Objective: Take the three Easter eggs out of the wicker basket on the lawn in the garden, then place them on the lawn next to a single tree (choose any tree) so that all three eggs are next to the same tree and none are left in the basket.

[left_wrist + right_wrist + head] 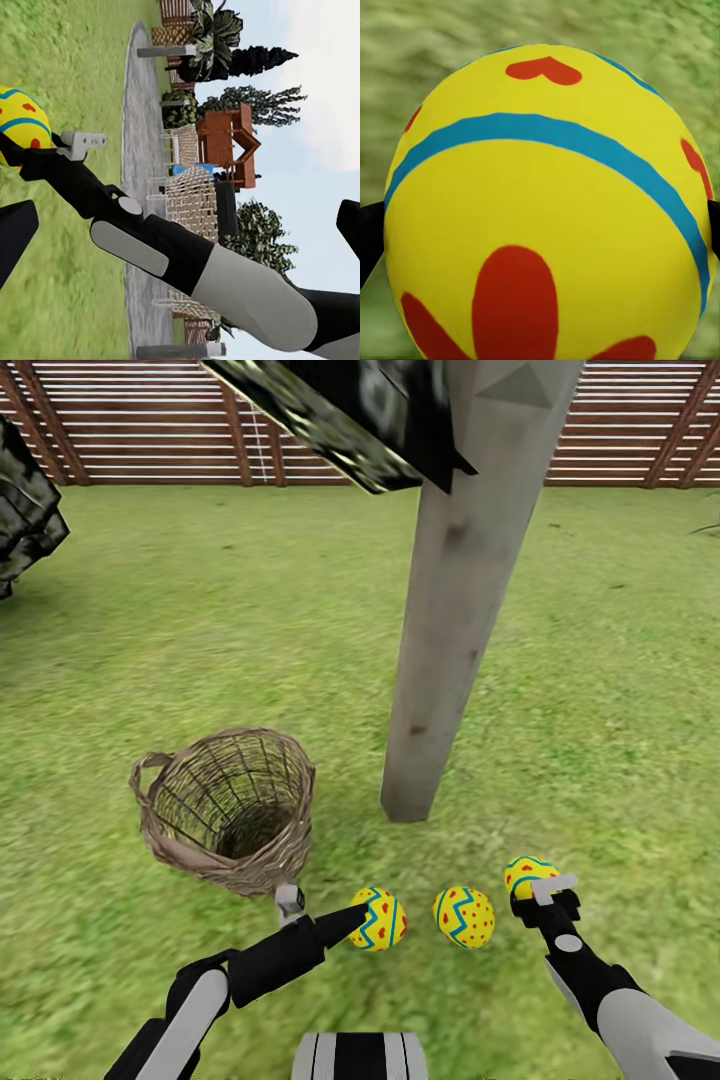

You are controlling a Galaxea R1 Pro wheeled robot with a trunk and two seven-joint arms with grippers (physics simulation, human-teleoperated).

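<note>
1. Lawn: wide flat expanse of bright green grass, bounded at the far edge by a brown slatted wooden fence.
2. Tree: smooth pale grey-beige straight trunk planted in the grass, with dark angular leaf panels mottled green-white overhead.
3. Basket: small round brown open-weave wicker basket with a loop handle, tipped toward the camera, near the trunk base on the left side. No egg visible inside.
4. Left egg: yellow egg with blue zigzags and red marks, lying on the grass, partly hidden by the tip of the left tool.
5. Middle egg: yellow egg with a blue zigzag and red dots, lying free on the grass between the other two.
6. Right egg: yellow egg with a blue band and a red flower, also and, gripped in the right tool, low over the grass just in front of the trunk base.
7. Left tool state: cannot tell from the head view; dark fingers at opposite frame edges in the left wrist view, spread apart, nothing between them.
8. Right tool state: clenched on the flower egg, black fingers at both flanks of the egg.
9. Background in the left wrist view: grey paved path, red-brown wooden structure, tall dark cypress.
</note>
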